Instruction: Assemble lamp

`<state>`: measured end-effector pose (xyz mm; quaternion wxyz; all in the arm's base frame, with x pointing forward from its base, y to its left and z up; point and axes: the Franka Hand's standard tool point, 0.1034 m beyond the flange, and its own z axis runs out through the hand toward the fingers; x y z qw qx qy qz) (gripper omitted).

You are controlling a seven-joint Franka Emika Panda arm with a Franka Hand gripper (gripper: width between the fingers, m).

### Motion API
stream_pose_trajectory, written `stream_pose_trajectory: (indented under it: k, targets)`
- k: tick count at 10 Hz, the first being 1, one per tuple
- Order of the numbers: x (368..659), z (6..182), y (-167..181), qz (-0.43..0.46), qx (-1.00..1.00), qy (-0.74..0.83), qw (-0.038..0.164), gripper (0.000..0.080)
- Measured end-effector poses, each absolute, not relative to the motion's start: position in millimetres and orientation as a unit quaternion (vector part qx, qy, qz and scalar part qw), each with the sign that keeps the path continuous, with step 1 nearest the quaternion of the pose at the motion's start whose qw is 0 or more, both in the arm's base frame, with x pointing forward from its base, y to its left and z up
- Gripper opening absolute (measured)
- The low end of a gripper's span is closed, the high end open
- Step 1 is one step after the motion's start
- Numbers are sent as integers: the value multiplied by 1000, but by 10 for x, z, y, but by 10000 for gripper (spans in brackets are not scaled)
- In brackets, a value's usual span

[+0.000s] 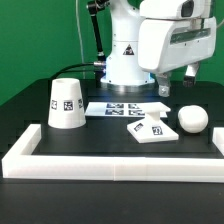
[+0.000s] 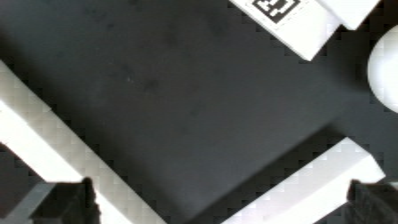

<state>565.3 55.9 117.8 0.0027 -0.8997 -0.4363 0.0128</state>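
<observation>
Long white frame (image 1: 110, 160) sits closest, along the front of the table (image 1: 100, 137). Behind it are the lamp parts. The shade (image 1: 67, 103) stands on the exterior view's left, the flat base (image 1: 150, 128) lies in the middle, and the round bulb (image 1: 192, 119) rests just beside it. The gripper (image 2: 219, 198) is wide open and holds nothing. I think the base comes first. Come straight down over it, then squeeze its sides gently so it does not slip.
</observation>
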Motion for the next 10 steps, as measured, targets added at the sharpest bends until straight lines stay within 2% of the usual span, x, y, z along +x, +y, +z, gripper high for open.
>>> stream_pose_trajectory:
  k: [6, 8, 10]
  targets:
    - [5648, 1178, 526, 13, -900, -436, 3, 700]
    - [5453, 1147, 259, 15, -914, -406, 3, 700]
    - [5245, 1024, 77, 23, -927, -375, 6, 700]
